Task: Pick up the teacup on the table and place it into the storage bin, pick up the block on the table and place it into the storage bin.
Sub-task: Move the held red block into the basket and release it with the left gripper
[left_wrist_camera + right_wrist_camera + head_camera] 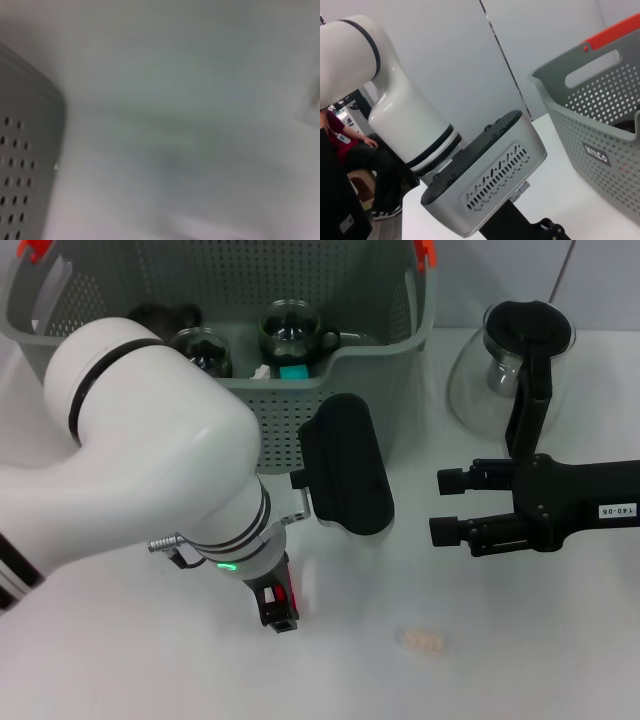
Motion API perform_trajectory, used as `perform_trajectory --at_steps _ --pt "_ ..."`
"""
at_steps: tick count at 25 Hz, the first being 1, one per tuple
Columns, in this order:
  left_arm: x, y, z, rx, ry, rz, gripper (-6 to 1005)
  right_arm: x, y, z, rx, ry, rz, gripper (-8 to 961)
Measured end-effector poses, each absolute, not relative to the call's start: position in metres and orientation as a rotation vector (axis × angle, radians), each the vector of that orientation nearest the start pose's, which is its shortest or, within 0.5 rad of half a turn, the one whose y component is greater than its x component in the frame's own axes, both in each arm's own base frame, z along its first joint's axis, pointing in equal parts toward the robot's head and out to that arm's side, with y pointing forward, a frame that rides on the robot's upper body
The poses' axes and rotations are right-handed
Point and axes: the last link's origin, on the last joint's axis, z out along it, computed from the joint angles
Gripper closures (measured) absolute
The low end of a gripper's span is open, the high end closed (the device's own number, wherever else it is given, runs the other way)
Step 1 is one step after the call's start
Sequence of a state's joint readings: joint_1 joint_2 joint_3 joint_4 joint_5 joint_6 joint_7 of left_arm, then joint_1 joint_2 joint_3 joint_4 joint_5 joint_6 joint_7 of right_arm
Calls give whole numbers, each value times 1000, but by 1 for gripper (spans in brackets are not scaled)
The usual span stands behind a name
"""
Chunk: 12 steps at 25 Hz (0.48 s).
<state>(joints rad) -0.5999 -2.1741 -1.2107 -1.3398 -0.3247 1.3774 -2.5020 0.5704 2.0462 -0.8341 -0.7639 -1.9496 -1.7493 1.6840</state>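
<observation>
Closest in, the robot's white left arm (pixel 150 450) fills the nine o'clock side, its glossy rounded shell bent down over the pale surface (pixel 120 660). Whether the left pincer is spread or pressed together, I cannot tell. A small pale block (pixel 421 641) lies on the surface at about five o'clock, probably the next thing to fetch. At three o'clock the black right pincer (pixel 448 505) hovers with its fingers spread, holding nothing. At twelve o'clock stands the storage bin (pixel 340 375), grey-green perforated plastic, with glass teacups (pixel 290 332) already inside. A clear glass pot (pixel 505 365) stands at two o'clock.
</observation>
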Motion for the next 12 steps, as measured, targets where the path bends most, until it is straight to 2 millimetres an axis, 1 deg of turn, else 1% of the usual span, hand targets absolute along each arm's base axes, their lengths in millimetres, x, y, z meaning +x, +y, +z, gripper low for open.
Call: perform_trajectory --at_steps 6,12 --pt "-147 312 -94 -2704 -176 859 357 222 323 12 -2964 773 751 56" --pt "-144 310 -76 -2703 -205 816 357 223 322 11 -2965 773 755 57"
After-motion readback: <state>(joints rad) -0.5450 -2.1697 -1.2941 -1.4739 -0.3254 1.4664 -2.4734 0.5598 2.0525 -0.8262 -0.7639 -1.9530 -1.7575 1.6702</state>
